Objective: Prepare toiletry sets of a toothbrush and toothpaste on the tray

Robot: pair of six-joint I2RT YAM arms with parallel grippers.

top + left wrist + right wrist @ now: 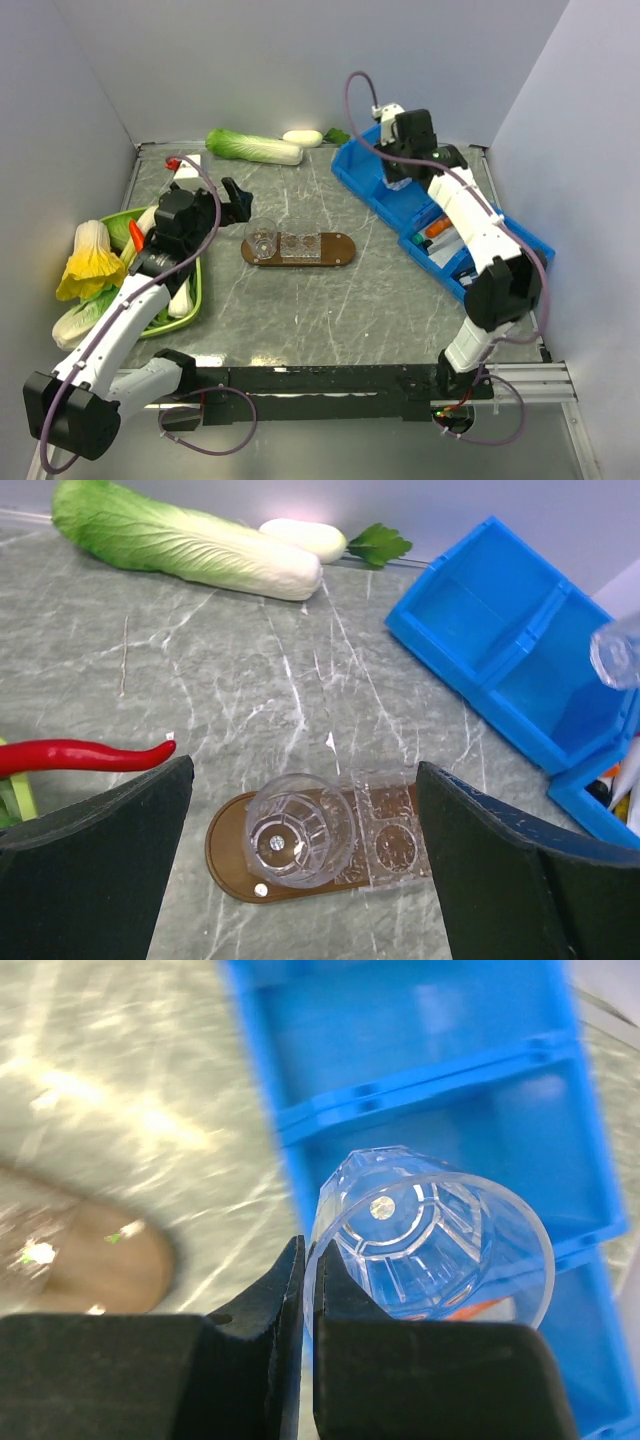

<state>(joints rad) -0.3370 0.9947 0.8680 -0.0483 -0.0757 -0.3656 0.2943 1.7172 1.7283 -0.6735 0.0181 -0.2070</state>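
The flat dark-brown wooden oblong tray (343,250) with rounded ends lies flat mid-table (300,310), its long side parallel to the near edge. The small orange toothpaste tube (437,229) lies in the blue plastic bin (360,180) by the right edge, mostly hidden

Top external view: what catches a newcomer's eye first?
The right gripper, shut on the rim of a clear faceted plastic cup above the blue plastic bin at the right. Next, another clear cup standing on the left end of the dark-brown wooden tray mid-table, the open left gripper near it.
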